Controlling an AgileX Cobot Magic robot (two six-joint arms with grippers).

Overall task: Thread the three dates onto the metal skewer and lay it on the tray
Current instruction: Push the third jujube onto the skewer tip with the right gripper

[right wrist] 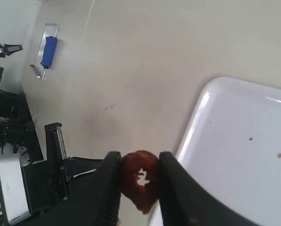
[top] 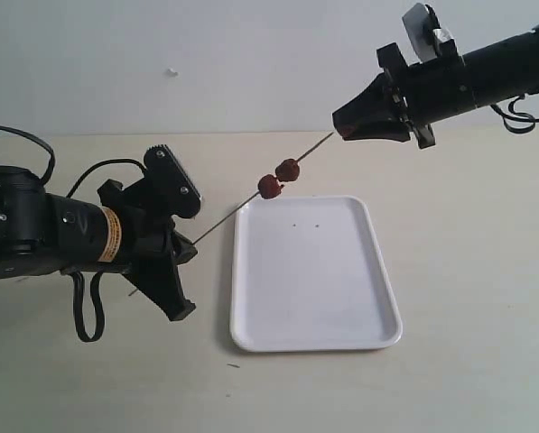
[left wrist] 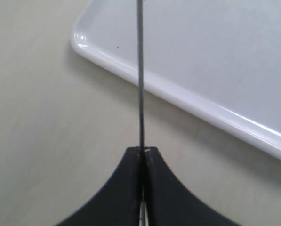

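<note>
**Left claw** [top: 183, 245] [left wrist: 142, 151]: the black fingers are pressed together and clamped on the lower end of the thin, straight, silvery metal skewer [top: 233, 212] [left wrist: 140, 70]. The claw hangs over the pale beige bench [top: 468, 289], just left of the tray.

**Skewer:** it is held clear of the bench. It rises at a slant from the left claw toward the right claw and passes over the tray's far left corner.

**Dates on skewer:** two small, wrinkled, dark red-brown dates [top: 269, 187] [top: 288, 169] sit on the rod. They touch each other, past its middle, above the tray's far edge.

**Tray:** the flat, glossy white rectangular tray [top: 251, 341] [left wrist: 187, 101] [right wrist: 253, 141], with rounded corners and a low rim, lies flat on the bench between the two arms. A few tiny specks mark its surface.

**Right claw** [top: 341, 128] [right wrist: 138, 162]: the black fingers are partly apart and gripping the third date [right wrist: 140, 183] on both sides. It is held in the air beyond the tray's far edge. The skewer's upper end reaches this claw's tip. Whether the point has entered the third date cannot be told.
</note>
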